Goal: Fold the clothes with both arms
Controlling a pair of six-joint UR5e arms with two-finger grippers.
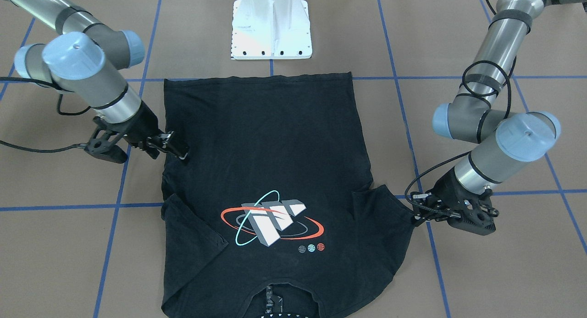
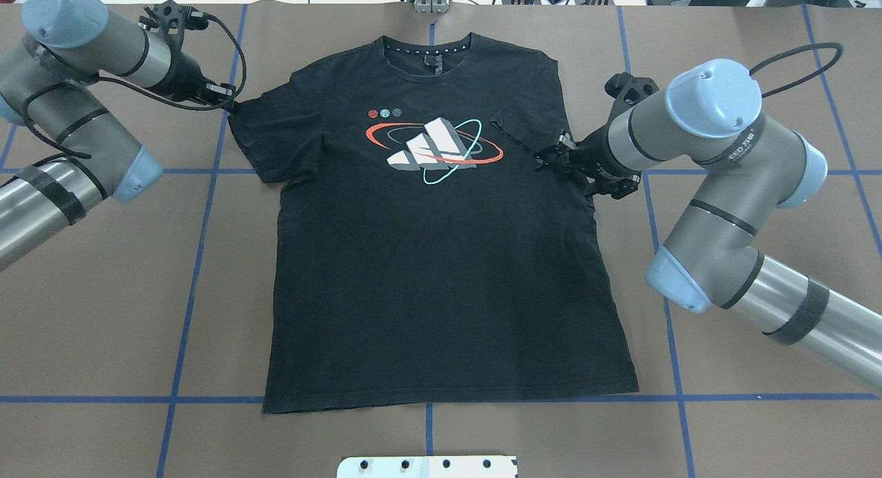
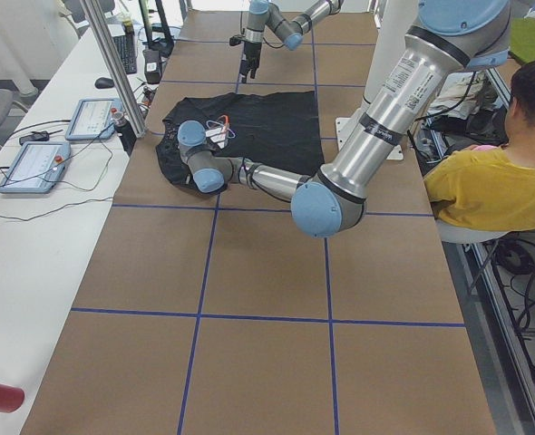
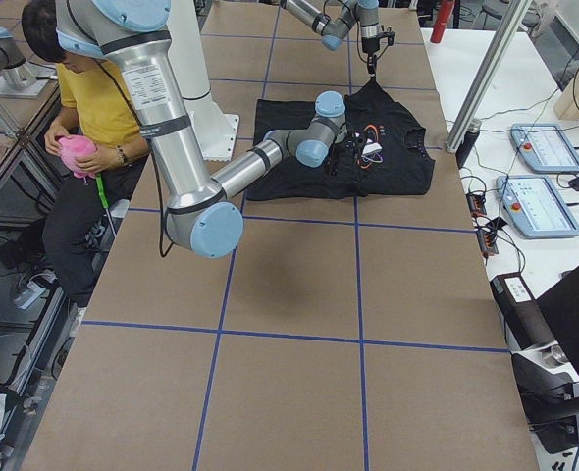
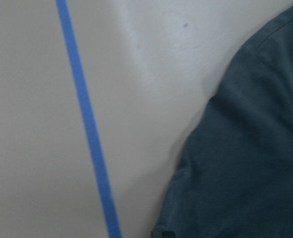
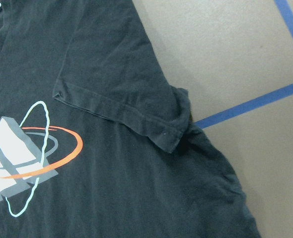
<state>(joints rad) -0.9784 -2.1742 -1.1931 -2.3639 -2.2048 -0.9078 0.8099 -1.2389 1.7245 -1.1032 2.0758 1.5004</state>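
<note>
Overhead exterior shows the T-shirt lying flat, print up, on the surface, directly in front of the white pedestal. Its long axis runs straight away from the pedestal, with the hem nearest it and the collar pointing away.

My left pincer sits at the outer tip of the left sleeve, which is spread sideways off the body. The cloth is drawn to a point there, so I judge that pincer closed on the sleeve hem, though the jaws themselves are hard to make out. From that tip the rest of the shirt lies across toward my right arm's side, at right angles to the long axis. The fold, as I judge it, carries this sleeve inward over the chest.

The right sleeve already lies folded in, toward the graphic. My right pincer is at the shirt's side edge, just on the pedestal side of that folded sleeve. It is open, not gripping. My left pincer is the nearer one to the unfolded sleeve.
</note>
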